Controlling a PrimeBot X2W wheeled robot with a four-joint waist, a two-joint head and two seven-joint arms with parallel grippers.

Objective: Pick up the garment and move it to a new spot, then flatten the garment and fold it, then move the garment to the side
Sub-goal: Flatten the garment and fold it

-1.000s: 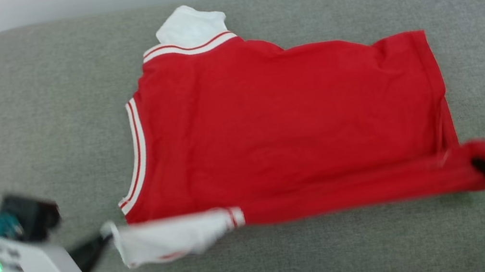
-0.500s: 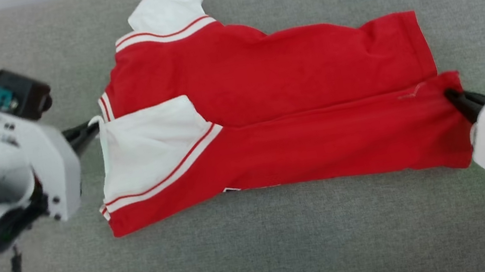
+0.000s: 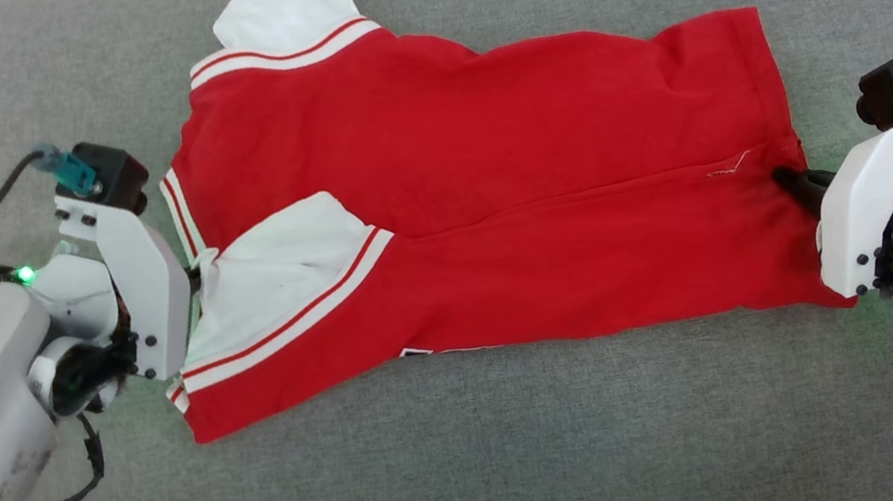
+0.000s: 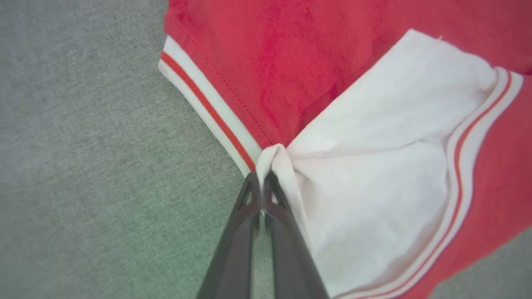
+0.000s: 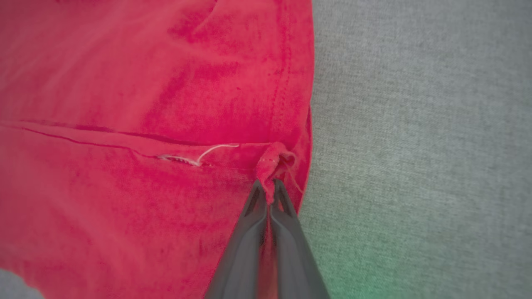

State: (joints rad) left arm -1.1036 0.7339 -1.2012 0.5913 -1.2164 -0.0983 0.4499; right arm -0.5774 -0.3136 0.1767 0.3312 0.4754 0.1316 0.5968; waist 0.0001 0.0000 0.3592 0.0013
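Head cam overhead; wrist cams close-up on garment (image 3: pixel 484 146) ends.

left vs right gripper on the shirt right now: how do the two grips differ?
The left gripper pinches the edge of the white sleeve; the right gripper pinches a red corner by the hem. The left gripper sits at the collar end of the garment; the right gripper sits at the opposite, bottom end. Shared: both jaws are shut on a small bunch of fabric, one at each end of the flap folded over the body.
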